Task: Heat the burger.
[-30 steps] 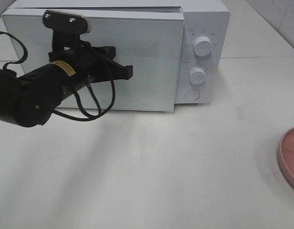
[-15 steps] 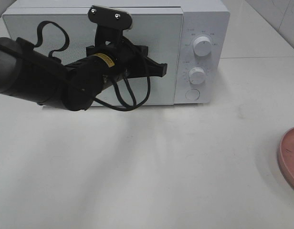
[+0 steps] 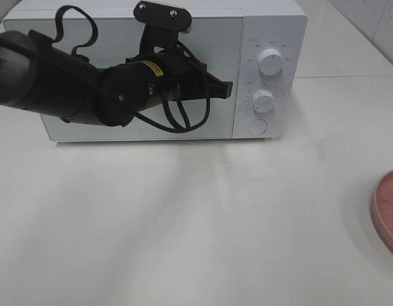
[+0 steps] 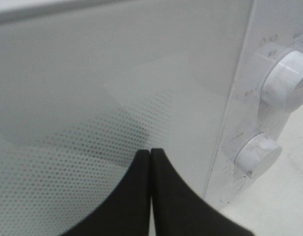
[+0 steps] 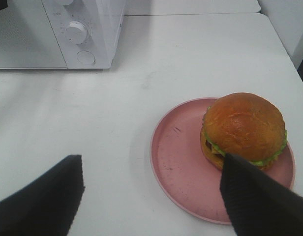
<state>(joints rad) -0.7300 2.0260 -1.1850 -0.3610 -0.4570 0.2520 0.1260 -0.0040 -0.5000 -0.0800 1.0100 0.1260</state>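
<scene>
Burger (image 5: pixel 244 129) sits on the pink plate (image 5: pixel 178 167), toward the plate's 3 o'clock side, out on the table and well apart from the microwave; nothing touching it.

Microwave (image 3: pixel 273 25) at 12 o'clock on the white table (image 3: pixel 203 223), door (image 3: pixel 219 38) flush with the body. Two white knobs on the control panel: upper knob (image 3: pixel 270 61), lower knob (image 3: pixel 263 101), round button (image 3: pixel 257 126) under them.

My left arm (image 3: pixel 62 86) lies across the door front. Left gripper (image 4: pixel 150 162): jaws pressed together, nothing between them, tips right at the door's perforated window near its 3 o'clock edge, just beside the panel. Contact with the door – can't tell.

Plate only shows as a rim at the overhead's 4 o'clock edge (image 3: pixel 386 210).

Right gripper (image 5: pixel 151 189) hangs above the table by the plate: jaws spread wide, empty. One finger (image 5: pixel 259 196) overlaps the plate rim in its wrist view, just beside the burger.
</scene>
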